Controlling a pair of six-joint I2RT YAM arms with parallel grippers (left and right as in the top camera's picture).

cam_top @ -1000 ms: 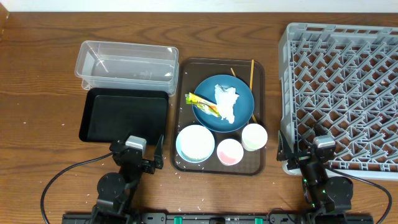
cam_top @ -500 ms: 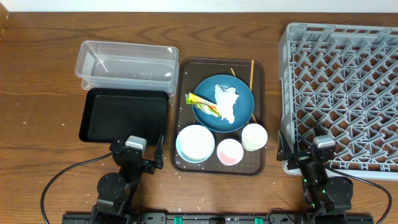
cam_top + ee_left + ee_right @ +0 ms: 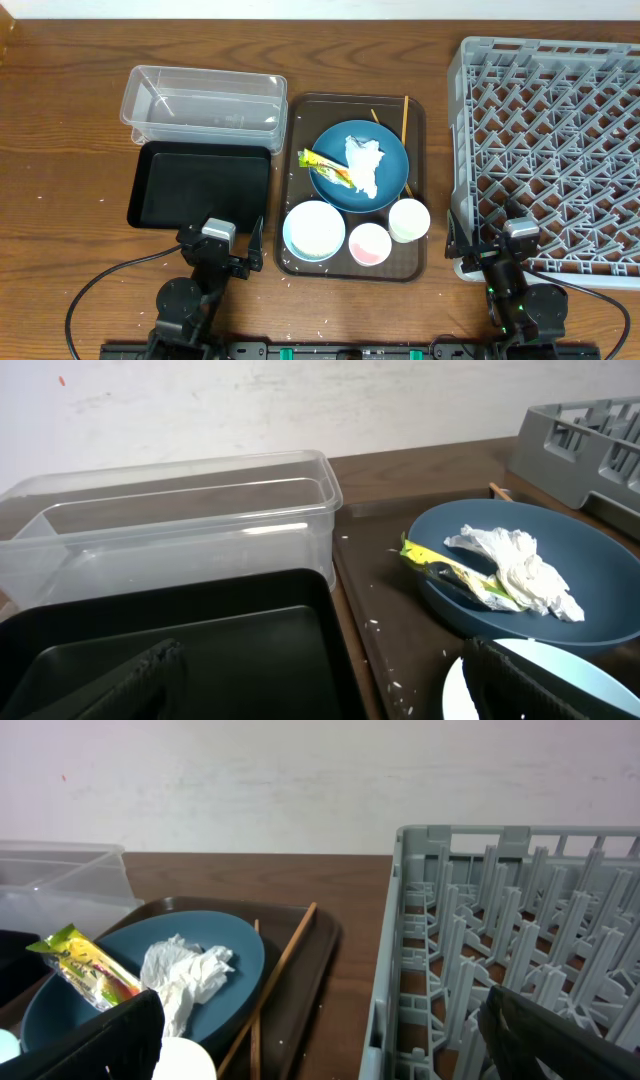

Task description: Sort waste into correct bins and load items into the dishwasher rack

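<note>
Your left gripper sat at the near edge of the shallow black rectangular tray, jaws spread wide and empty. The clear plastic rectangular tub stood just behind the tray. Your right gripper was also spread, beside the large grey plastic lattice crate. The crumpled white paper napkin and small yellow-green wrapper lay on the large dark blue dish, on the brown serving tray.

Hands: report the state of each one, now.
Left hand: open, holding nothing.
Right hand: open, holding nothing.
</note>
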